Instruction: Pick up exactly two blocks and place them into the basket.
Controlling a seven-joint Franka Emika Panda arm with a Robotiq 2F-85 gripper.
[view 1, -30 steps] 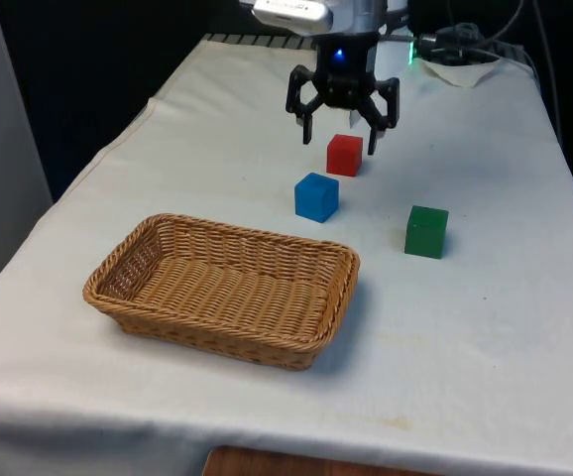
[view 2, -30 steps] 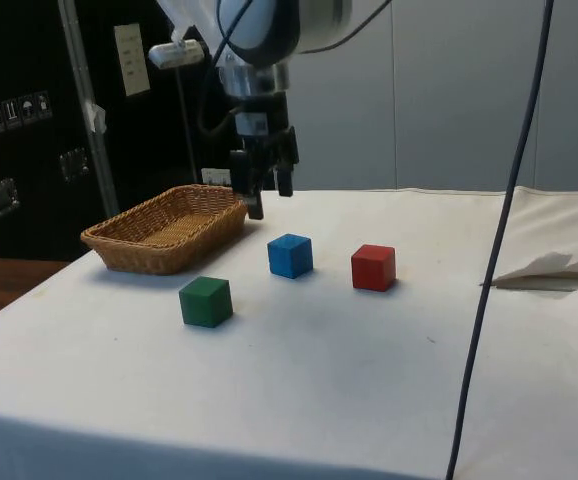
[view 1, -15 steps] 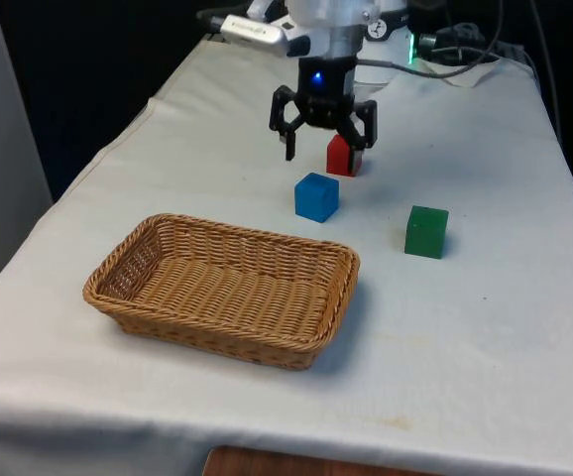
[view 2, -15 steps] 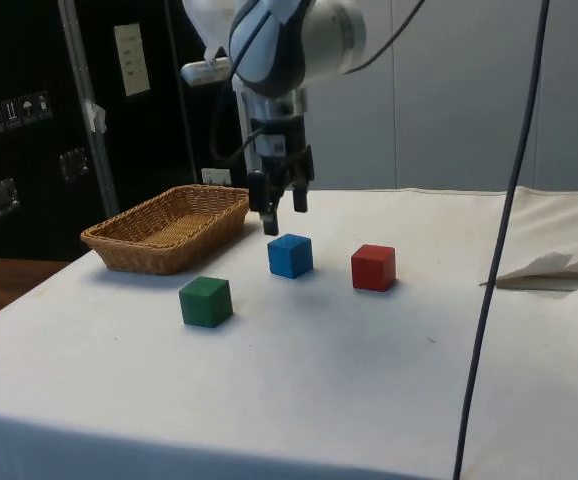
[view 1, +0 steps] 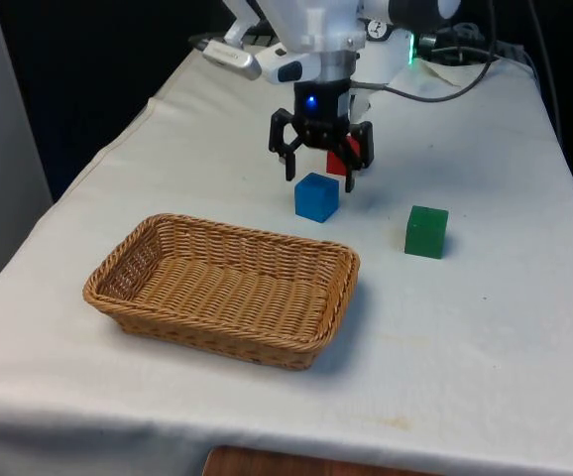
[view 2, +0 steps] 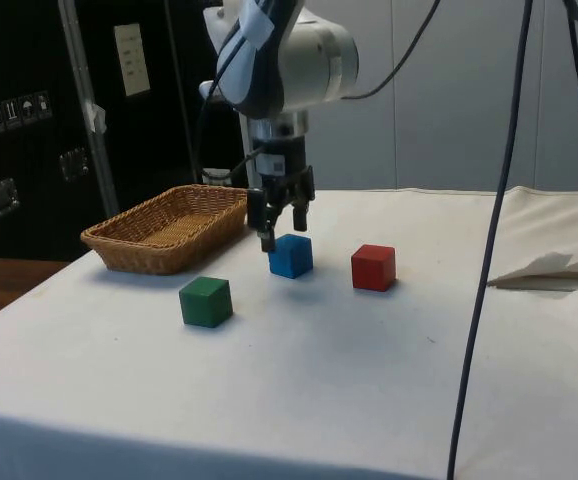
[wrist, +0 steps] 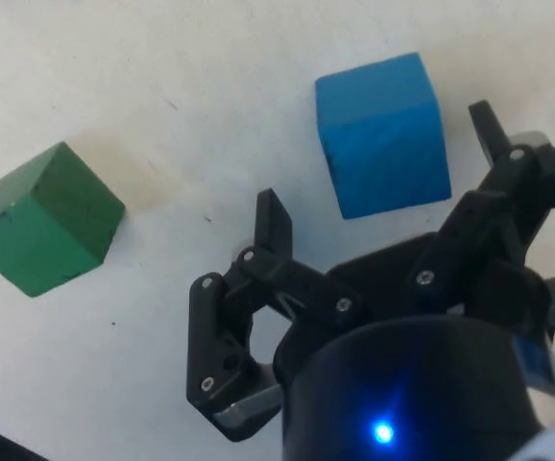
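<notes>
Claw [view 1: 320, 171] hung spread just above the blue block [view 1: 316, 196]; we saw the red block [view 2: 373, 267] behind it, the green block [wrist: 43, 233] aside.

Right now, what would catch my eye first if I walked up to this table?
Probably the black gripper, fingers open, hanging just over a blue block mid-table. Next, the wicker basket toward the front view's left, with nothing in it. A green block sits apart on the front view's right, and a red block beyond the blue one.
</notes>
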